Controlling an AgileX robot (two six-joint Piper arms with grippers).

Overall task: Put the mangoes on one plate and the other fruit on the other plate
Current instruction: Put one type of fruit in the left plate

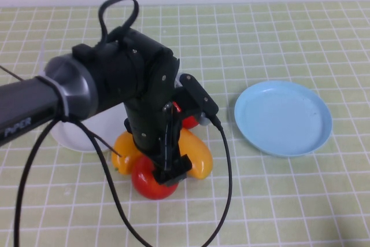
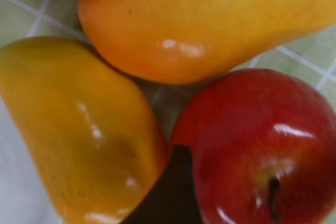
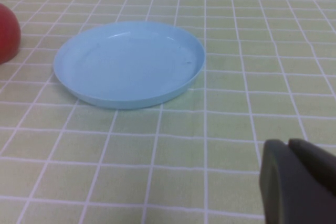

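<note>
Two orange-yellow mangoes (image 1: 124,153) (image 1: 198,155) lie together on the mat, with a red apple (image 1: 149,182) in front of them. A second apple (image 1: 189,122) peeks out behind the arm. My left gripper (image 1: 171,173) points down over the front apple (image 2: 262,145) and is open. One dark finger (image 2: 170,192) sits between that apple and a mango (image 2: 79,129); the other finger is out of view. The white plate (image 1: 78,137) is mostly hidden behind the left arm. The light blue plate (image 1: 283,117) stands empty to the right. My right gripper (image 3: 290,145) is shut, raised near the blue plate (image 3: 128,64).
A green checked mat (image 1: 277,201) covers the whole table. A black cable (image 1: 225,189) hangs from the left arm and loops down in front of the fruit. In the right wrist view, an apple (image 3: 8,32) shows at the picture's edge beside the blue plate.
</note>
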